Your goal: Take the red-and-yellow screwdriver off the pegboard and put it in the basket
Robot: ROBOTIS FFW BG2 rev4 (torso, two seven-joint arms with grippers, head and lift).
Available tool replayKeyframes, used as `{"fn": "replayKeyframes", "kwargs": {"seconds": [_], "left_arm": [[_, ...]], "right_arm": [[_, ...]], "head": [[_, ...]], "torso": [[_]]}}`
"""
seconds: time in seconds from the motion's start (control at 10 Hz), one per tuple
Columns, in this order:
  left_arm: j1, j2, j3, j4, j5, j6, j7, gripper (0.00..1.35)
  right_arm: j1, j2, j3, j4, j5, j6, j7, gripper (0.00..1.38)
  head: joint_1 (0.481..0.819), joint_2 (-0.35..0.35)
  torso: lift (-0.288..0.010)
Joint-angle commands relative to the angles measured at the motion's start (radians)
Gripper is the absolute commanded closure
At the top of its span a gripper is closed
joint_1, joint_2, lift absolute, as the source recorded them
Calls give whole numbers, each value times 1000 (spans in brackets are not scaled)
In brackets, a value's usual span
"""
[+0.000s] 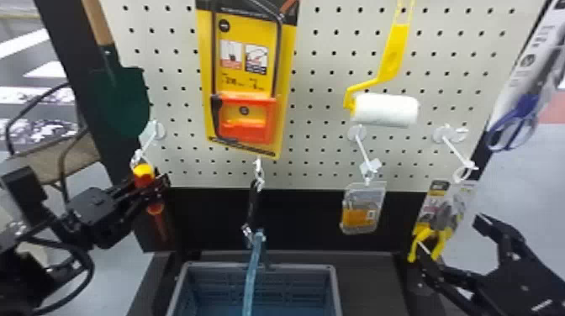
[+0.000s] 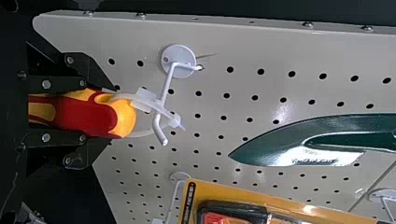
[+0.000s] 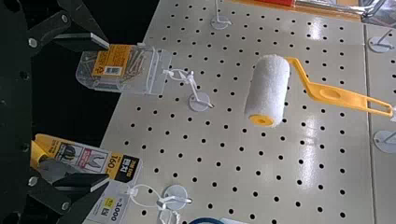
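Screwdriver (image 1: 144, 178) is hanging at lower left of the pegboard (image 1: 319, 124), your left gripper (image 1: 148, 188) holding its handle; your right gripper (image 1: 453, 236) is poising wide fingers below its lower right.

Screwdriver (image 1: 144, 180) is red w/ yel.-orange end & side patches; pegboard (image 1: 326, 63) off-white w/ reg. rows of dk. dots, basket (image 1: 302, 266) blue-gray, strap (image 1: 251, 273) lt. blue. Trowel (image 1: 120, 101) has a dk. green blade & tan handle, carded tool (image 1: 248, 31) is yel./blk. w/ an orange-red block, paint roller (image 1: 384, 110) white w/ yel. handle. Plastic box (image 1: 361, 210) is clear w/ orange label, pliers (image 1: 440, 243) yel.-handled, scissors (image 1: 521, 110) blue-handled.
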Motion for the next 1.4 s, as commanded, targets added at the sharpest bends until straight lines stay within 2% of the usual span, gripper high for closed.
{"fn": "replayKeyframes", "kwargs": {"seconds": [0.0,0.8,1.3], "left_arm": [[-2,0,-2,0,0,0,0,1044],[-6,6,-8,-5,0,-2,0,1044],[65,-17,25,-98,0,26,1,1046]], "right_arm": [[0,0,0,0,0,-1,0,282],[-4,0,0,7,2,-1,8,282],[-2,0,0,10,2,-1,8,282]], "head": [[549,0],[549,0],[549,0]], "torso": [[-100],[-100],[-100]]}}
